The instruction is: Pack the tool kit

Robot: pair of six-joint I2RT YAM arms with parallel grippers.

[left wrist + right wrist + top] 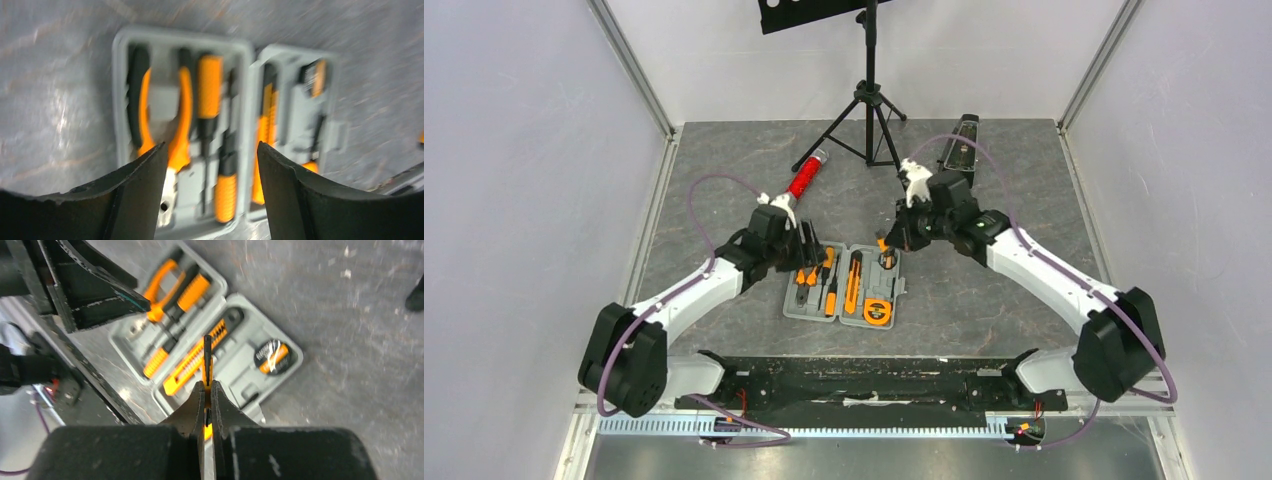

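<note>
The grey tool case (894,290) lies open and flat in the middle of the table. Orange-and-black pliers (176,115), screwdrivers (210,80), a knife (192,362) and the round tape measure (271,356) lie in its recesses. My left gripper (212,147) is open and empty above the case's left half (116,90); it also shows in the top view (807,250). My right gripper (207,385) is shut on a small orange-and-black tool (207,352), which it holds above the case's right half (240,375), near its far edge in the top view (887,243).
A red glittery cylinder (805,178) lies behind the left gripper. A black metronome (959,148) stands at the back right. A black tripod stand (870,110) is at the back centre. A black rail (854,380) runs along the near edge.
</note>
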